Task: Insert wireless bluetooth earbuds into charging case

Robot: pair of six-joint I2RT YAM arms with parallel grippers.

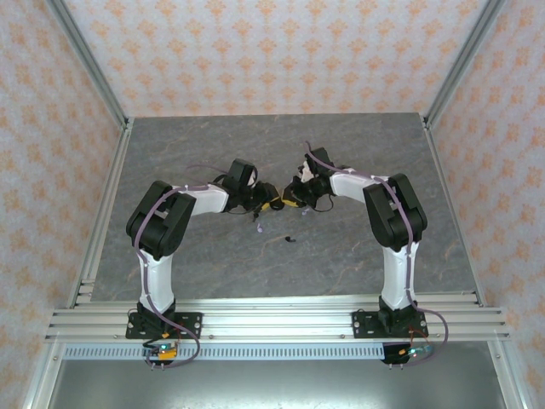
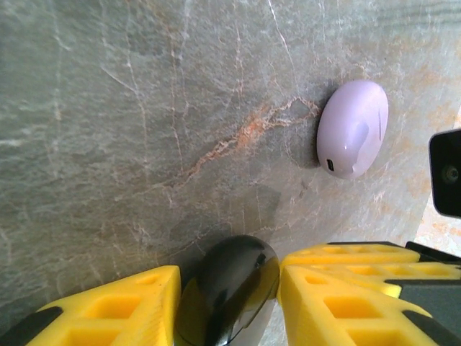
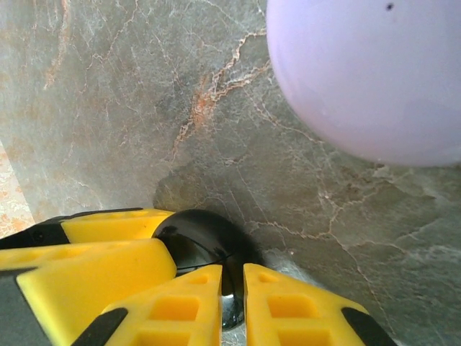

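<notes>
Though rust-veined, grey tabletop (image 1: pixel 213 264) between floral walls (image 1: pixel 255 51).

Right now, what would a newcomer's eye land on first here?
The glossy black piece pinched between the yellow fingers of the left gripper, at the bottom of the left wrist view. Next, the pale lilac piece lying on the grey stone table beyond it, up right.

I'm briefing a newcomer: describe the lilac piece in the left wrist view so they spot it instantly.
On the grey marbled table, look beyond the left gripper, whose yellow fingers flank a glossy black piece. Up and to the right lies the lilac piece. Unlike its black neighbour, it is pale, egg-shaped, with a small dark slot at one end.
</notes>
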